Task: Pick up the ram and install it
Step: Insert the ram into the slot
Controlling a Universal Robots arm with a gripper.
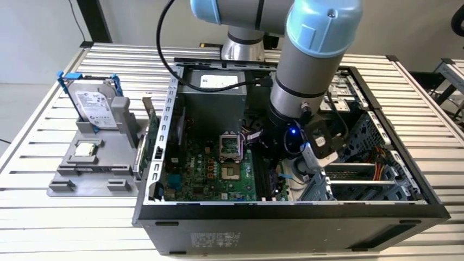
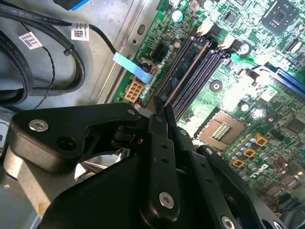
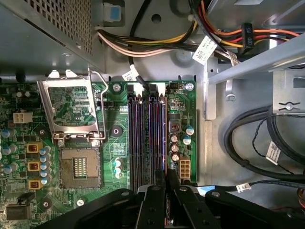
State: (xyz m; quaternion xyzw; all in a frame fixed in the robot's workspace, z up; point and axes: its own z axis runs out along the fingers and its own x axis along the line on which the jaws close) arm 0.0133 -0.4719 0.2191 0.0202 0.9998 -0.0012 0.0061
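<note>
I'm holding the arm [image 1: 312, 65] down inside the open computer case [image 1: 290, 209], with the gripper [image 3: 166, 183] hanging right over the black memory slots [image 3: 145, 138] on the green motherboard [image 3: 112, 143]. In both wrist views the fingers [image 2: 159, 138] are sitting closed together on a thin edge that runs down into the slot nearest the small capacitors; that is the ram [image 2: 188, 71], and it is showing as a narrow brownish strip lying along that slot. I'm not able to tell whether it is fully seated. The empty processor socket [image 3: 78, 167] with its raised metal frame is lying just beside the slots. In the exterior view, a grey holder [image 1: 91, 163] is standing on the slatted table [image 1: 43, 228] at the exterior view's left, carrying the hard drive [image 1: 94, 106] in its blue frame and a small square processor chip [image 1: 87, 148]
</note>
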